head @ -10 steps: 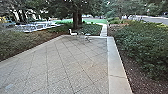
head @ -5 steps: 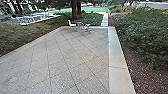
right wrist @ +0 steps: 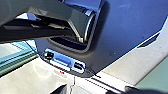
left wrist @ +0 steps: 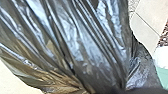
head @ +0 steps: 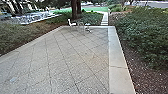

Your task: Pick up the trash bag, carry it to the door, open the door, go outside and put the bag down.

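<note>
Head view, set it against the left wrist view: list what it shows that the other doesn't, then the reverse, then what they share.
Head view: a white chair at the patio's far edge, a thick brown tree trunk beyond it, and dense green shrubs on the right.

Left wrist view: a dark, shiny, crinkled plastic trash bag close to the camera, and a pale green surface, too partial to identify.

Both: pale paving with dark joint lines, and reddish-brown, mulch-like ground beside it.

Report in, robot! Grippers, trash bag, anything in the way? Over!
Grips: can't tell. Trash bag close at left wrist, creased. White chair ahead, far edge of paving.
</note>
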